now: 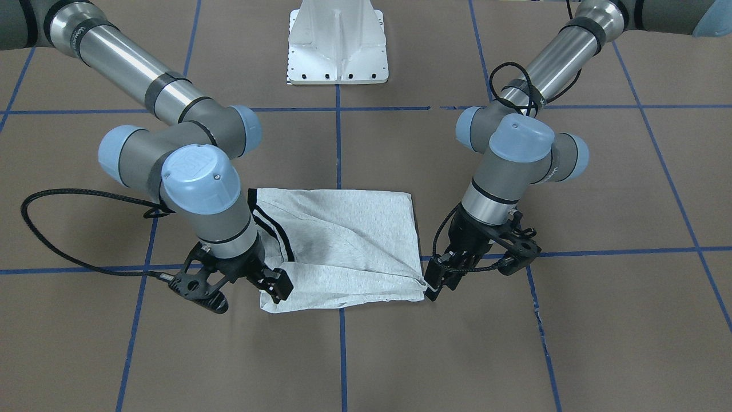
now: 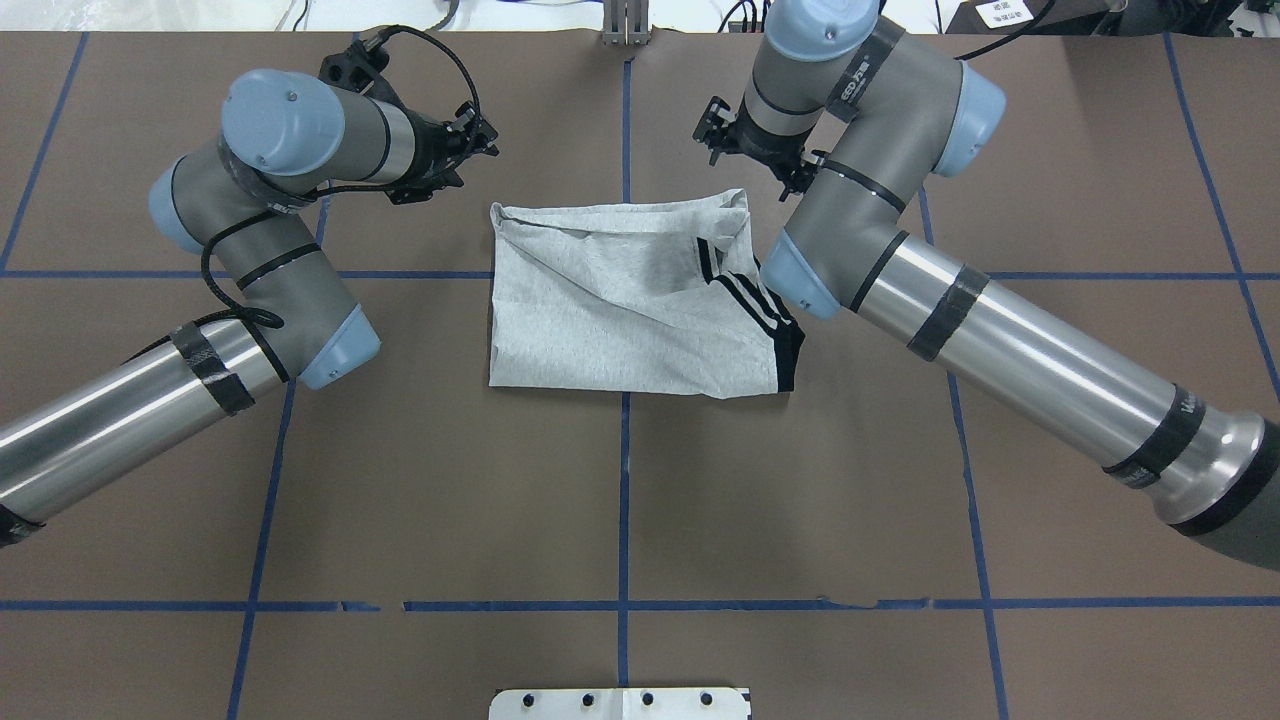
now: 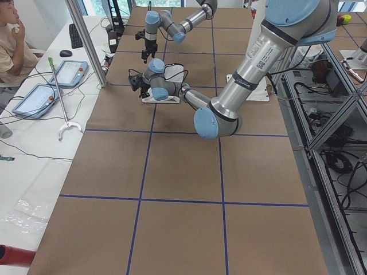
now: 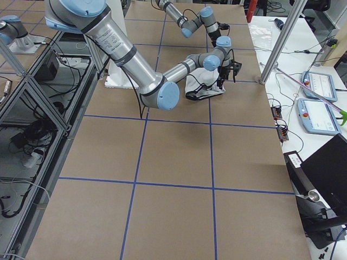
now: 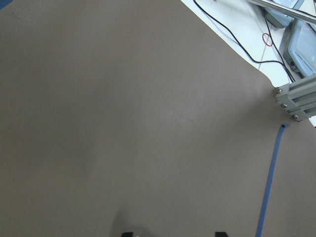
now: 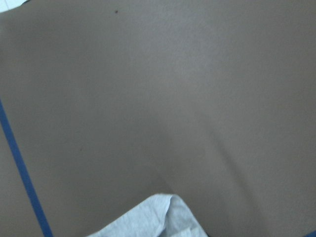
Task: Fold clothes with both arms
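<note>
Grey T-shirt (image 1: 349, 240) lies roughly folded on the surface (image 1: 514, 343). Left tool (image 1: 436, 281) beside its far left corner, jaws apart, empty. Right tool (image 1: 275, 285) over far right corner; grip cannot tell.

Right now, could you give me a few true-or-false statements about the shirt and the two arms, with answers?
1. The shirt lies on the table. True.
2. A cartoon picture shows on the shirt. False: only plain grey cloth and black stripes show.
3. The left gripper is shut on the shirt. False: its fingertips stand apart with nothing between them.
4. The right gripper is at a corner of the shirt. True.
</note>
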Motion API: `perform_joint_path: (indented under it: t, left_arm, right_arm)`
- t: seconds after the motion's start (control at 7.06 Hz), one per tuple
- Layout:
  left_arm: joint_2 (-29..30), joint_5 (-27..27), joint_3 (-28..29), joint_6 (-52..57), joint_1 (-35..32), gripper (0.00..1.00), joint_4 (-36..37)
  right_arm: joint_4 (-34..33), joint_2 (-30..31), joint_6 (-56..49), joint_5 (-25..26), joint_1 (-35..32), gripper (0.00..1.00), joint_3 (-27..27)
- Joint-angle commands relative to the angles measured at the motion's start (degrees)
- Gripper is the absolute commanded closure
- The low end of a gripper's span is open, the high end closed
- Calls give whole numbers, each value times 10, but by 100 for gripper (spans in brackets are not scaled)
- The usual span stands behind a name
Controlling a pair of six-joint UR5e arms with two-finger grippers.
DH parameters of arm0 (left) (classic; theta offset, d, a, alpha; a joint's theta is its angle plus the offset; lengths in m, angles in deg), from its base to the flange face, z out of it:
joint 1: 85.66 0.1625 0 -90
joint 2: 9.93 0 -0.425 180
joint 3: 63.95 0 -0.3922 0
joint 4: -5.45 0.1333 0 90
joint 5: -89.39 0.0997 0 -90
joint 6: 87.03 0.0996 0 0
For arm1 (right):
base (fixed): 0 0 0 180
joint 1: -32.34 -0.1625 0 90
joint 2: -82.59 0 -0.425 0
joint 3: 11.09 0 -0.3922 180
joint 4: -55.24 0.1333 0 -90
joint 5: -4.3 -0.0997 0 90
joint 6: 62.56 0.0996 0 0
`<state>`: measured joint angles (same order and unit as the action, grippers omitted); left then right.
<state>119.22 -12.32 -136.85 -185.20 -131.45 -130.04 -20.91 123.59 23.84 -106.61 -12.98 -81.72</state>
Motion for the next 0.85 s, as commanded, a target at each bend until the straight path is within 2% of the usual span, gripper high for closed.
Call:
perform_joint_path:
  t: [0.0, 0.14, 0.28, 0.57, 0.71]
  left_arm:
    - [-6, -58, -36, 12, -37, 39, 0]
    - [-10, -90, -50, 12, -50, 39, 3]
    - [-13, -95, -60, 12, -57, 39, 2]
    - [-14, -95, -69, 10, -62, 39, 6]
    - [-14, -95, -70, 7, -62, 39, 6]
  right_arm:
    - [-2, -1, 69, 15, 39, 49, -41]
    - [-3, 3, 98, 42, 72, 99, -50]
    - [-4, 3, 92, 67, 94, 100, -48]
    - [-4, 5, 55, 70, 97, 100, -38]
    - [10, -12, 25, 81, 83, 100, 15]
